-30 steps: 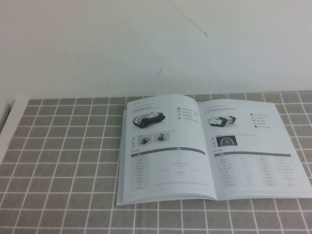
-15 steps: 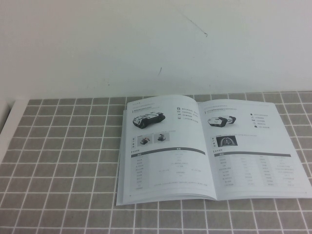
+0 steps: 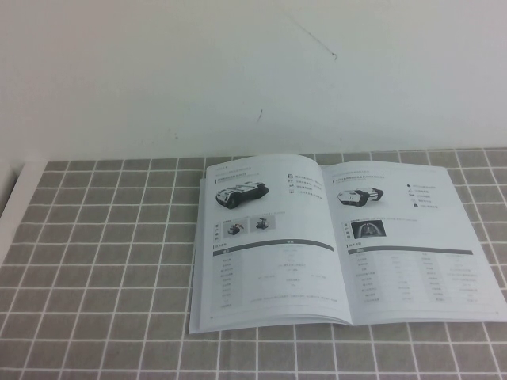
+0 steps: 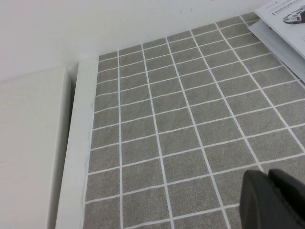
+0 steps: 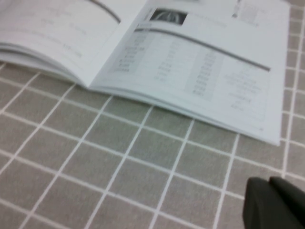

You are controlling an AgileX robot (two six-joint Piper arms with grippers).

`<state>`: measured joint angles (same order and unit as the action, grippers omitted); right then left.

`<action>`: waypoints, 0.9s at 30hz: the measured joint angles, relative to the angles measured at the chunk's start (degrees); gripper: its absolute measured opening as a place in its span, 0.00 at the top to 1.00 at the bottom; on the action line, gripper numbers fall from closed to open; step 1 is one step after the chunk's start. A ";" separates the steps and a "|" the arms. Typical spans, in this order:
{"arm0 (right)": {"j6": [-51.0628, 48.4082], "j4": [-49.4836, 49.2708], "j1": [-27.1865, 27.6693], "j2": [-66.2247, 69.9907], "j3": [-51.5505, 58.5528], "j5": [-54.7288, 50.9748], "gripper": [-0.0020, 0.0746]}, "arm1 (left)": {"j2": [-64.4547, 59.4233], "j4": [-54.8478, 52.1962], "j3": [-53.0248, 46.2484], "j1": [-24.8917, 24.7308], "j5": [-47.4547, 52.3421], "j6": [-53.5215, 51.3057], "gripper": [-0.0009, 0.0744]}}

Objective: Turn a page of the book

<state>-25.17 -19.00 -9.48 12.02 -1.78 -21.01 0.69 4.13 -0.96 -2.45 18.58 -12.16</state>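
Ahead of the right gripper [image 5: 274,202], near but with a strip of bare cloth between, the book [image 3: 341,245] is lying open and flat on the grey checked tablecloth [image 3: 103,261]. Only a dark corner of this gripper is being shown in its own wrist view; it is clenched on nothing. The book's near edge and its right-hand page with grey tables [image 5: 205,71] are being faced from low over the cloth.

The left gripper [image 4: 274,200] is being held well apart from the book, over open cloth beside the white table edge [image 4: 78,157]; only the booklet's far corner [image 4: 286,28] is being caught. This gripper is clenched on nothing too.

Neither arm is being seen in the high view. No page is being lifted: judged as the approach step, with nothing yet touched.

Next move, as judged: the right gripper is to be brought to the right page's free edge, one sheet is to be caught alone and swept over the spine. Glossy sheets are likely to cling together.
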 joint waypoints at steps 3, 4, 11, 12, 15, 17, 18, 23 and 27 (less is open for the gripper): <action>0.00 -0.25 3.93 -5.80 0.00 -1.33 0.98 | 0.00 0.00 0.00 0.00 0.00 0.00 0.99; 0.00 -0.25 5.13 -7.95 0.00 -1.58 0.98 | 0.00 0.00 0.00 0.00 0.00 0.00 0.99; 0.00 -0.34 8.68 -12.69 0.83 -1.34 0.98 | 0.00 -0.03 0.00 0.00 0.03 0.00 0.99; -0.26 -0.19 8.81 -12.69 1.35 -1.34 0.98 | 0.00 -0.03 0.00 0.00 0.03 0.00 0.99; -0.74 0.85 8.91 -12.69 2.80 -0.43 0.98 | 0.03 -0.03 0.00 0.00 0.12 0.00 0.99; -0.85 2.28 8.91 -12.69 2.80 -0.28 0.98 | 0.13 -0.12 0.00 0.00 0.12 0.00 0.99; -0.85 2.56 8.91 -12.69 2.80 -0.28 0.98 | 0.13 -0.12 0.00 0.00 0.12 0.00 0.99; -1.08 3.40 8.91 -12.69 2.80 -0.28 0.98 | 0.13 -0.15 0.00 0.00 0.15 0.00 0.99; -1.20 3.49 8.91 -12.69 2.80 -0.28 0.98 | 0.13 -0.15 0.00 0.00 0.24 0.00 0.99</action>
<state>-26.37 -15.51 -0.57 -0.67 1.02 -21.29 0.82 3.98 -0.96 -2.45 18.82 -12.16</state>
